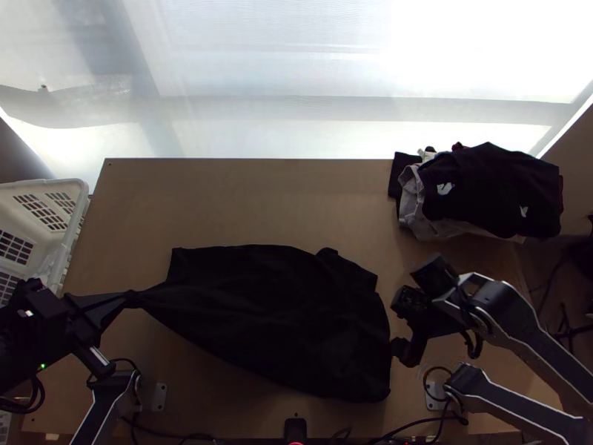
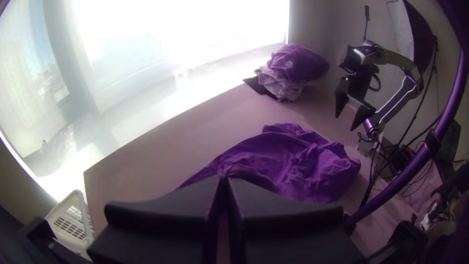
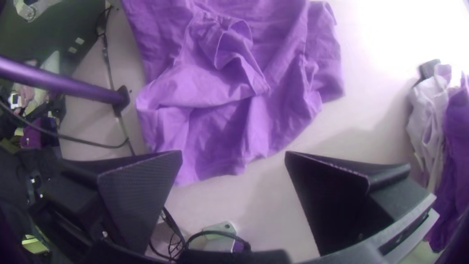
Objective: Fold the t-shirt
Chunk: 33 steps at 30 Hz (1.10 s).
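1. Closest up, the left gripper has its two fingers pressed together over the left part of the table, pinching a gathered bit of the t-shirt.
2. From that pinch, the black shirt fans out rightward over the middle and near part of the table, mostly spread; its right end is rumpled, with loose folds.
3. Just off the shirt's right edge I see the right gripper, jaws wide apart, nothing between them.
4. A broad strip of wood lies open between the shirt and the far edge, running across to the far left corner.
5. Over at the far right, a clothes pile sits heaped near the corner, leaving a gap between it and the shirt.
6. On the left, a white basket stands beside the table's edge.
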Each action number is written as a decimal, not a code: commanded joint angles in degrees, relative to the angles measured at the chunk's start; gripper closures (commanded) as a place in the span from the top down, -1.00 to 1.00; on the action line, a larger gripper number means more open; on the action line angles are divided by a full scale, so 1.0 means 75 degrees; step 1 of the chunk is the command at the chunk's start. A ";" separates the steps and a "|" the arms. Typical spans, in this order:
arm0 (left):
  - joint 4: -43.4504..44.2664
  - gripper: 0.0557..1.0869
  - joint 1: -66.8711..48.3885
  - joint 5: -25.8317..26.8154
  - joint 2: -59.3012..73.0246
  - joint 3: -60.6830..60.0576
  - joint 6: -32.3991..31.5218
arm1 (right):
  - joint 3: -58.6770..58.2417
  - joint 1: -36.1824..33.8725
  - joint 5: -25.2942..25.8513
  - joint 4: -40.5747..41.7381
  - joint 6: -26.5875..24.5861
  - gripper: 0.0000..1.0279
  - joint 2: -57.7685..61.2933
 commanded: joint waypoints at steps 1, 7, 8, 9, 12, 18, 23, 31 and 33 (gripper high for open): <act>-0.0003 -0.93 -0.0056 -0.0024 -0.0124 -0.0251 0.0119 | 0.0193 0.0829 -0.0237 0.1143 0.0226 0.89 0.2136; -0.0003 -0.93 -0.0068 -0.0129 -0.0171 -0.0134 0.0236 | 0.0193 0.1333 -0.0589 0.1612 0.0320 0.89 0.3367; -0.0003 -0.93 -0.0068 -0.0129 -0.0171 -0.0134 0.0236 | 0.0228 0.1427 -0.0600 0.1647 0.0332 0.89 0.3519; 0.0009 -0.93 -0.0068 -0.0129 -0.0159 -0.0134 0.0236 | 0.0263 0.1486 -0.0589 0.1717 0.0332 0.89 0.3636; 0.0021 -0.93 -0.0056 -0.0129 -0.0112 -0.0146 0.0330 | 0.0333 0.1509 -0.0589 0.1764 0.0332 0.89 0.3918; 0.0021 -0.93 -0.0045 -0.0153 -0.0089 -0.0181 0.0576 | -0.0018 0.1497 -0.0589 0.2163 0.0320 0.80 0.4117; 0.0032 -0.93 -0.0045 -0.0176 -0.0065 -0.0239 0.0681 | -0.0030 0.1497 -0.0612 0.2233 0.0250 0.42 0.4199; 0.0091 -0.93 -0.0021 -0.0317 -0.0089 -0.0568 0.1068 | -0.0065 0.1474 -0.1011 0.2198 -0.0254 -0.95 0.4000; 0.0150 -0.93 -0.0021 -0.0340 -0.0077 -0.0556 0.1091 | 0.0040 0.1462 -0.1011 0.2010 -0.0266 -0.95 0.3812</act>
